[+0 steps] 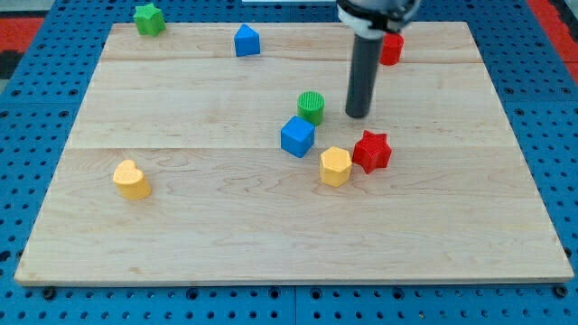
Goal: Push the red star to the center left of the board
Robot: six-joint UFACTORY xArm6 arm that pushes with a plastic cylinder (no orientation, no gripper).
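- Tip [358, 115] of my rod rests on the table [208, 226]; no hand exists to open or close.
- Red star [371, 151] lies just beside, at 5 o'clock, touching a yellow hexagonal block [335, 166].
- Green cylinder [311, 106] sits at 9 o'clock, blue cube [297, 136] beyond it.

Around me I see a pale wooden board [271, 226] made of joined planks, its grain running across the view. It lies on a blue pegboard surface [36, 108] dotted with rows of small dark holes, which shows on all sides of the board. At the view's top corners sit patches of red [23, 27]. The light is even and soft, with faint shadows.
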